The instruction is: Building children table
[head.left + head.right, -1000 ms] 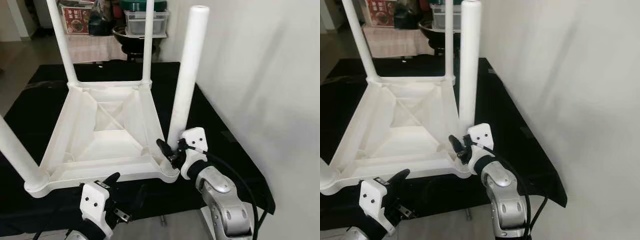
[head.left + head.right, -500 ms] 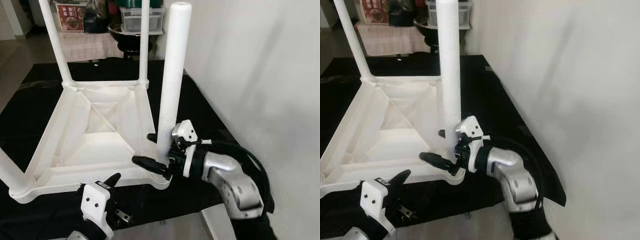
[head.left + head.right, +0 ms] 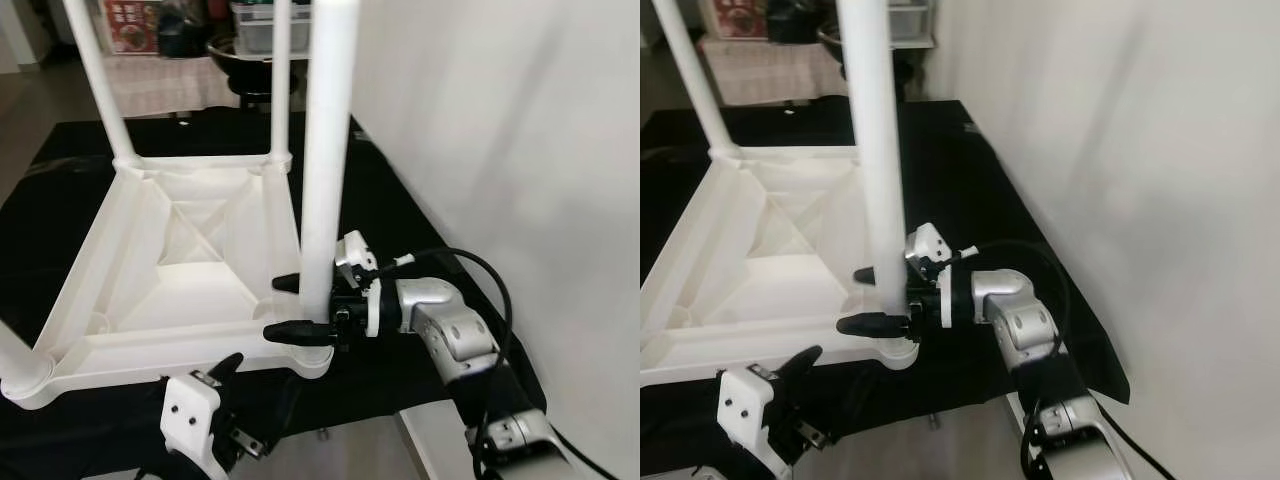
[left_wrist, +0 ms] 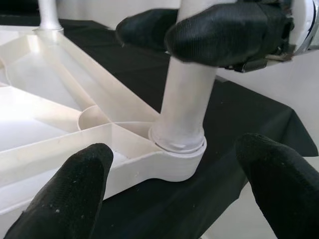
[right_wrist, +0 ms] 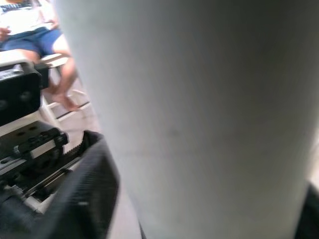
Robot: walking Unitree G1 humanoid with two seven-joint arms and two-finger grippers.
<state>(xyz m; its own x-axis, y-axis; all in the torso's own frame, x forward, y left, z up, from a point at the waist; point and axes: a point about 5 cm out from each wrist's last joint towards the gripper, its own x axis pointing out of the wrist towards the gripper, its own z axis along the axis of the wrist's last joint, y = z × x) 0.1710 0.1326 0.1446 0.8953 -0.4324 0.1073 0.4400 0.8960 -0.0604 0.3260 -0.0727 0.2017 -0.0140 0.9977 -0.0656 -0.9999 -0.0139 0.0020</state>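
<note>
Left eye view had my right gripper [image 3: 300,308] open around the near-right white leg [image 3: 325,150], low down, one finger either side of it, just above the corner socket. That leg stood upright in the upturned tabletop [image 3: 190,270], which lay on the black-covered counter [image 3: 400,200]. I counted four legs: this one, two at the far corners, and one at the near-left corner [image 3: 15,355]. My left gripper [image 3: 215,400] hung below the tabletop's near edge, fingers spread, touching nothing. Left wrist view showed me the leg's foot seated in its round socket [image 4: 177,149]. Right wrist view showed a seated person [image 5: 45,55] past the leg. A white wall [image 3: 520,150] ran close along the counter's right side; bins and a pot stood behind.
</note>
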